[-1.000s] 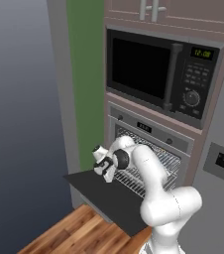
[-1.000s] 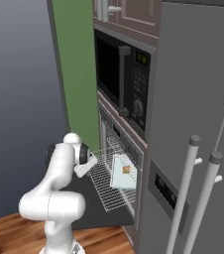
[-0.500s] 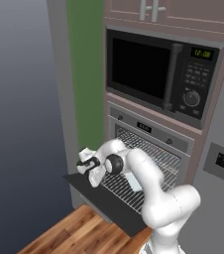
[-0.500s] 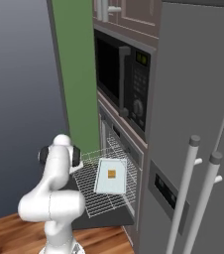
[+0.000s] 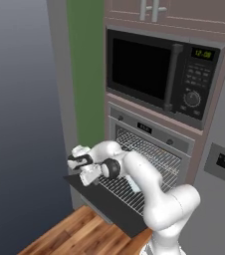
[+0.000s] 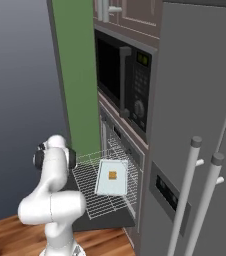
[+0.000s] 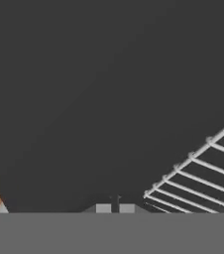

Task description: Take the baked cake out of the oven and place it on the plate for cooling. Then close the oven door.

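Dark grey, the oven door (image 5: 104,201) lies folded down flat, and at its left edge we see the gripper (image 5: 80,168) with its jaws brought together on nothing, well apart from the load. To the right, the wire rack (image 6: 102,187) is drawn out over the door, carrying a pale tray (image 6: 112,177) with the baked cake (image 6: 113,175) at its centre. We judge the reach comes next: part the jaws first, travel right above the rack wires, descend vertically over the cake, and close gently.
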You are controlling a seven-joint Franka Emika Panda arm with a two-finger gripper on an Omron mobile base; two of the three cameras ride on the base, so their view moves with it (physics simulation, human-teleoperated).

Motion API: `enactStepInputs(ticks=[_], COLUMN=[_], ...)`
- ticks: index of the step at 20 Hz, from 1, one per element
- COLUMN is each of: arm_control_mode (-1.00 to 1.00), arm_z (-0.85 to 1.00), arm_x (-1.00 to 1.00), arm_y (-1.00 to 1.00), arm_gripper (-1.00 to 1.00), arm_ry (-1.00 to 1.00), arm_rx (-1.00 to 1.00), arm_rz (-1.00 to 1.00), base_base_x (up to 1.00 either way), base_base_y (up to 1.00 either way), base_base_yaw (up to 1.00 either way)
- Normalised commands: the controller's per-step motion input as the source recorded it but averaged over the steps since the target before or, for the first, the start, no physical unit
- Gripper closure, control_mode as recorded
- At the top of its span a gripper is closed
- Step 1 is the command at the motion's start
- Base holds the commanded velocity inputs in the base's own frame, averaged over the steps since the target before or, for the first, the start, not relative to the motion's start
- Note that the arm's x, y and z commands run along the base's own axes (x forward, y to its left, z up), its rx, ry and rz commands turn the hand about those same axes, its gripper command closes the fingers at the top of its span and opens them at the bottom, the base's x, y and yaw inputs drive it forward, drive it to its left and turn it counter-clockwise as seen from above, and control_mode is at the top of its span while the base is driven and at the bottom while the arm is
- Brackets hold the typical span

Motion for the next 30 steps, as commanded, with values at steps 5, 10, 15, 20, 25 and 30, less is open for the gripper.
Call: enactStepInputs(ticks=[5,10,15,20,25,30], arm_control_mode=[-1.00,-1.00,-1.00,-1.00,-1.00,-1.00], arm_z=[0.98,0.31,0.27,0.52,0.53,0.16], arm_x=[-0.83,-0.25,-0.53,-0.80,-0.10,0.24], arm_y=[-0.23,-0.53,-0.78,-0.96,-0.41,-0.02], arm_gripper=[-1.00,-1.00,-1.00,-1.00,-1.00,-1.00], arm_ry=[-0.44,-0.52,-0.52,-0.40,-0.22,-0.01], arm_rx=[0.06,0.00,0.02,0.13,0.08,0.00], arm_rz=[-0.14,-0.07,0.00,0.00,0.00,-0.02], base_base_x=[0.00,0.00,0.00,0.00,0.00,0.00], base_base_y=[0.00,0.00,0.00,0.00,0.00,0.00], base_base_yaw=[0.00,0.00,0.00,0.00,0.00,0.00])
